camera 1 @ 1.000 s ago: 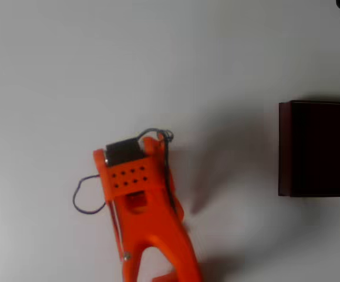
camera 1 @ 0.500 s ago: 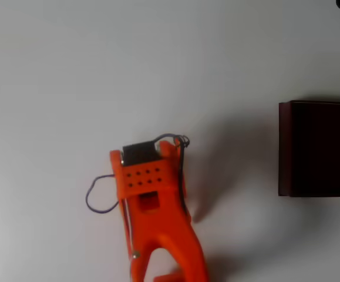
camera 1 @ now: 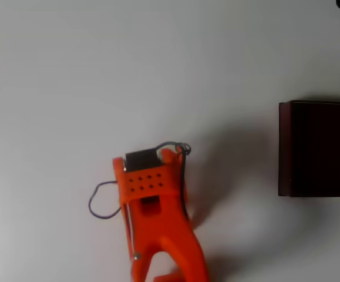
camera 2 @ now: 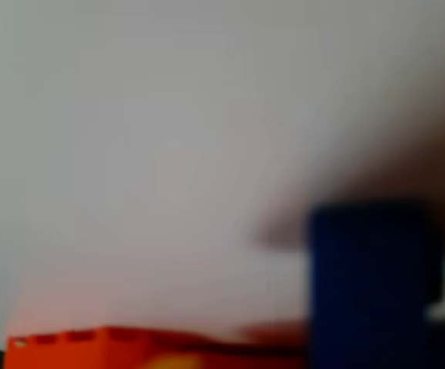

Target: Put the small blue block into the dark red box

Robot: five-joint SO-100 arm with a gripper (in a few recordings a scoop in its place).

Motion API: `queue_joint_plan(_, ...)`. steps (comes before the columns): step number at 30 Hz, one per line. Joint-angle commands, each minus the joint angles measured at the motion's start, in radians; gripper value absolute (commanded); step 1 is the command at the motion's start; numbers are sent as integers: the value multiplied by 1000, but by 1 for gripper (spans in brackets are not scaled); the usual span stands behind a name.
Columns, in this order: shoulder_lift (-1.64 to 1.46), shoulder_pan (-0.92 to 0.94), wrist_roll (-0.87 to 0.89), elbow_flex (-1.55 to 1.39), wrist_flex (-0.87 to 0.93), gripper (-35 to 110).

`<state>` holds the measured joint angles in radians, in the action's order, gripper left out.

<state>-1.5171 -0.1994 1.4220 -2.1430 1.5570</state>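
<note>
**Arm shifts with the block close at the gripper**

While the orange arm has shifted rightward and slightly down the overhead view over the last second, the dark red box has stayed put at the right edge, well apart from it. Whether that drift is the hand lining up on the block before the grasp is not clear. In the wrist view a small blue block sits large and blurred just beside the orange gripper edge, above the pale surface. The fingers are not clear enough to tell whether it is held yet or how far the gripper is closed. Count: one arm, one blue block, one box.
</note>
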Motion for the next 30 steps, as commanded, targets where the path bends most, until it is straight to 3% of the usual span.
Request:
queue_joint_plan(1,-43,8,-3,-20,-8,20)
queue_joint_plan(14,-43,52,-94,-34,-60,1)
queue_joint_plan(22,-94,58,-112,-25,-29,1)
queue_joint_plan(30,-336,117,-241,-20,26,1)
